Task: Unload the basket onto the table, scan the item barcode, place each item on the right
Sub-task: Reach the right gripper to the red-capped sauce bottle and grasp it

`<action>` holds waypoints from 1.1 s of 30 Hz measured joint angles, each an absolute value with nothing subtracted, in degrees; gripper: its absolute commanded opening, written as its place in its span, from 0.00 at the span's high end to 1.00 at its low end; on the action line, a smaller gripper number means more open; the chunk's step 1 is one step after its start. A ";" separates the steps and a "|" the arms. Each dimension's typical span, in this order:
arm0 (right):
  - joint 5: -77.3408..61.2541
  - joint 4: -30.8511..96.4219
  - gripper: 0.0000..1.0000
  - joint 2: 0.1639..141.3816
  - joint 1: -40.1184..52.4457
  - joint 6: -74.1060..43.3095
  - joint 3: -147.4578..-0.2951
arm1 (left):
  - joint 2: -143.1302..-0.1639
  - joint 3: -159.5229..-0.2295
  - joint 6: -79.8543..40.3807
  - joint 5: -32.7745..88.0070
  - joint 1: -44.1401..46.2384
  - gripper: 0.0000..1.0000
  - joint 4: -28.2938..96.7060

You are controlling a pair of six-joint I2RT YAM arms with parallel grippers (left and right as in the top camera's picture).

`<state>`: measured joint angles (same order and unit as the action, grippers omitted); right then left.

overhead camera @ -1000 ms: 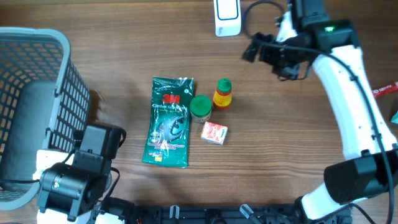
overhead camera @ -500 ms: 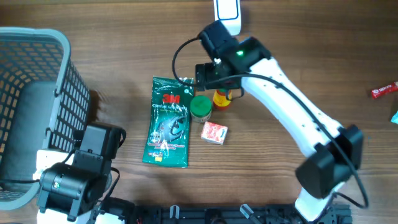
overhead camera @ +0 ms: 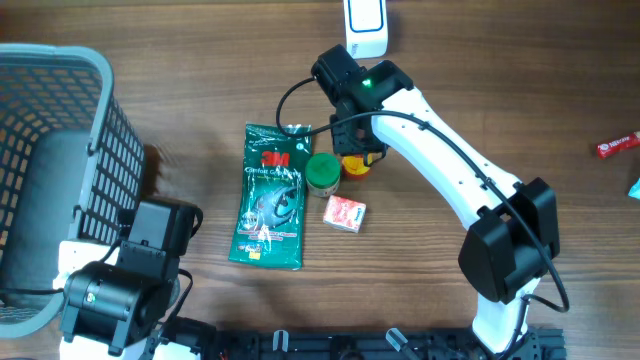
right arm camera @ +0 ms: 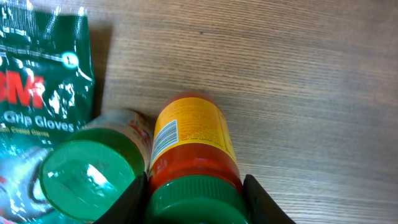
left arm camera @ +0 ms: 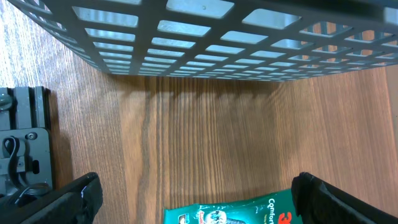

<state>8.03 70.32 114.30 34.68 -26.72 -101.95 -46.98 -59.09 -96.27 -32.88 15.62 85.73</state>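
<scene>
The right gripper (right arm camera: pixel 196 200) pinches the green cap of the small yellow bottle (right arm camera: pixel 186 138), which stands mid-table touching the green-lidded jar (right arm camera: pixel 87 177), while the left gripper (left arm camera: pixel 196 185) hangs spread beside the basket (left arm camera: pixel 205 37).

The right arm (overhead camera: pixel 450 165) stretches forward with its wrist tipped down — the right gripper (right arm camera: pixel 196 202) has both fingers pressed against a bottle (right arm camera: pixel 189 143) at its cap. The left arm (overhead camera: pixel 110 295) sits folded low at the near edge, left gripper (left arm camera: pixel 196 190) spread wide.
</scene>
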 measured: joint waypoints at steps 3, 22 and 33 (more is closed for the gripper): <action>7.97 71.24 0.72 114.24 34.09 -21.37 -102.04 | -46.98 -59.09 -96.27 -32.88 15.62 0.00 85.73; 4.19 84.16 0.00 113.78 21.69 12.95 -109.25 | -46.98 -59.09 -96.27 -32.88 15.62 0.00 85.71; 0.38 92.14 0.00 110.43 15.00 -48.40 -124.97 | -46.98 -59.09 -96.27 -32.88 15.62 0.00 85.71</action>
